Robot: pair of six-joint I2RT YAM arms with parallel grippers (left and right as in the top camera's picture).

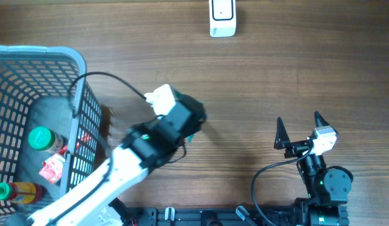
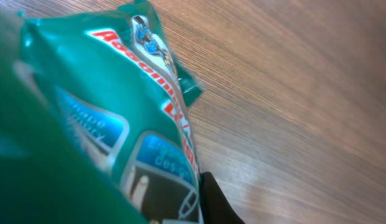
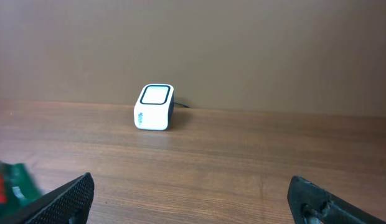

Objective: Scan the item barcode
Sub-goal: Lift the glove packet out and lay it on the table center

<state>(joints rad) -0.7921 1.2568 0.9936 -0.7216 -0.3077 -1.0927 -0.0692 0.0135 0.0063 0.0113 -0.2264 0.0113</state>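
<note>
The item is a teal packet [image 2: 112,118] with red lettering, and it fills the left of the left wrist view. My left gripper [image 1: 189,122] is shut on it above the table's middle; one black finger [image 2: 216,202] presses its right side. From overhead only a teal sliver [image 1: 192,137] shows under the gripper. No barcode is visible on the packet. The white scanner [image 1: 223,17] stands at the far edge, also seen as a small box [image 3: 154,107] ahead of my right gripper [image 1: 301,130], which is open and holds nothing. The packet's edge [image 3: 9,183] shows at the left of the right wrist view.
A grey wire basket [image 1: 78,69] stands at the left. It holds a green-capped bottle [image 1: 41,138], a red packet [image 1: 53,168] and another bottle [image 1: 12,191]. Bare wood lies between the packet and the scanner.
</note>
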